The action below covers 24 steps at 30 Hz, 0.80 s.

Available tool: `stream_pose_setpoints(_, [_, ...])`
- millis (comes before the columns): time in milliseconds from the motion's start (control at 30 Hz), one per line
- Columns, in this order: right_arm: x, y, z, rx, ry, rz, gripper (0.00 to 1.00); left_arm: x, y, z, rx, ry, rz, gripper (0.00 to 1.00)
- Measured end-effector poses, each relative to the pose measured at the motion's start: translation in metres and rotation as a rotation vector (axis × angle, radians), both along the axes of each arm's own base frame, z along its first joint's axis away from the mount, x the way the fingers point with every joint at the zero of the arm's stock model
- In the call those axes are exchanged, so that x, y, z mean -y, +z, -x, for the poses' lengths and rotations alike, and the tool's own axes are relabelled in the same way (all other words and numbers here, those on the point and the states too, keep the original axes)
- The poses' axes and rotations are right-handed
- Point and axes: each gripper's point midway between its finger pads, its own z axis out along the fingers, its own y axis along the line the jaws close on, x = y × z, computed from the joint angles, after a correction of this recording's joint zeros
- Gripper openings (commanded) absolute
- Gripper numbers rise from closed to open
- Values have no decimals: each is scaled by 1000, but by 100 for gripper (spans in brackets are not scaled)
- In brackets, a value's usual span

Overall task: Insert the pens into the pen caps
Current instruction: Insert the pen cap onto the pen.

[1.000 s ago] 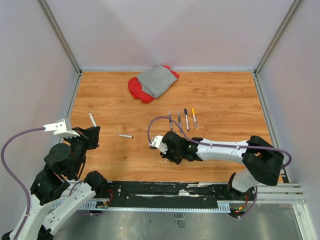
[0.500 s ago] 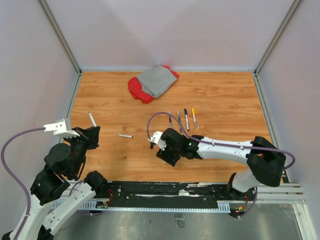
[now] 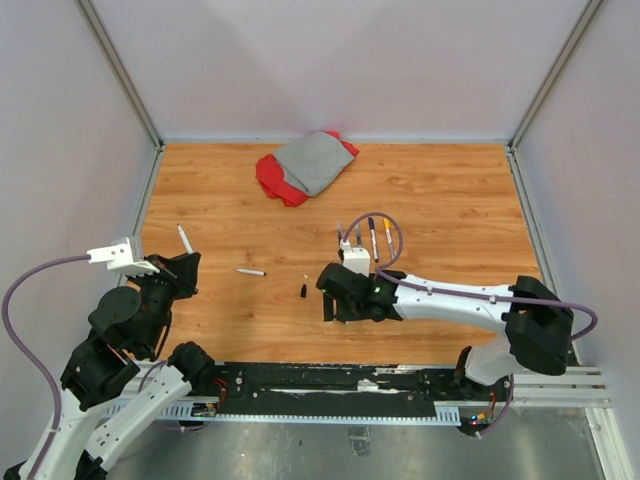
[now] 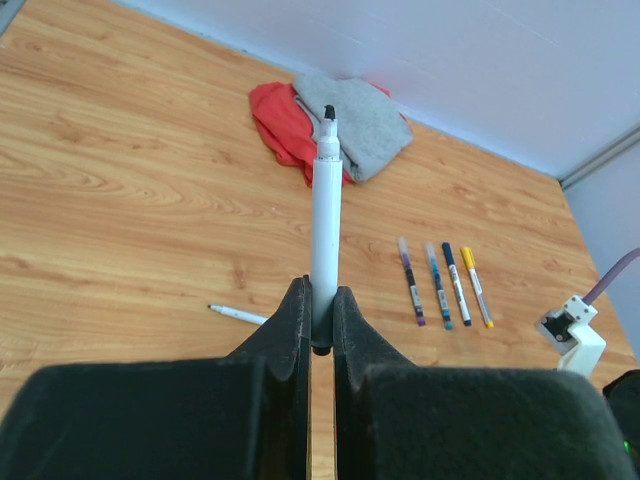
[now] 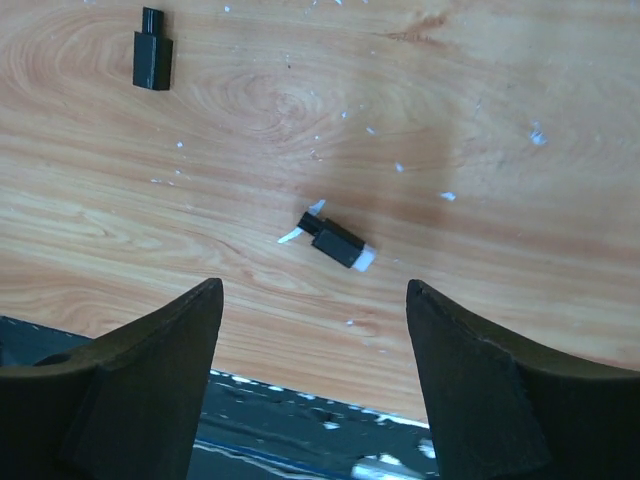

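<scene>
My left gripper is shut on a grey-white pen that stands upright with its bare black tip on top; the top view shows this pen at the table's left side. My right gripper is open just above the wood near the front edge, with nothing between its fingers. A small black pen cap with a white end lies just beyond them, and a second black cap lies farther off, left of the right gripper in the top view. Several capped pens lie in a row mid-table.
A thin loose pen lies alone left of centre. A grey and red cloth is bunched at the back. White scraps dot the wood near the caps. The black rail runs along the table's front edge under the right fingers.
My right gripper has opened wide and its wrist has turned, rising a little. A black cap now shows on the wood left of it. The left arm has not moved.
</scene>
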Motion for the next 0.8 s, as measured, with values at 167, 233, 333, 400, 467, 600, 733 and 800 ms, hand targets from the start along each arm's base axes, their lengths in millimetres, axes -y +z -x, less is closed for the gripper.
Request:
stream_pose_setpoints(167, [-15,-1,2,-89,-194,13,73,0,0,0,0,0,0,0])
stream_pose_setpoints(233, [-20,-5,1,-113,-248,23,72,0,0,0,0,0,0,0])
stream_pose_setpoints(333, [-23,-16,1,-144,-302,52,72,0,0,0,0,0,0,1])
stream_pose_setpoints(400, [-22,-23,2,-159,-326,73,71,0,0,0,0,0,0,1])
stream_pose_setpoints(467, [-19,-29,4,-174,-348,92,71,0,0,0,0,0,0,1])
stream_pose_setpoints(600, [-16,-32,5,-190,-386,96,71,0,0,0,0,0,0,0])
stream_pose_setpoints(733, [-17,-33,7,-204,-406,88,71,0,0,0,0,0,0,0])
stream_pose_setpoints(800, [-17,-35,8,-213,-412,90,70,0,0,0,0,0,0,0])
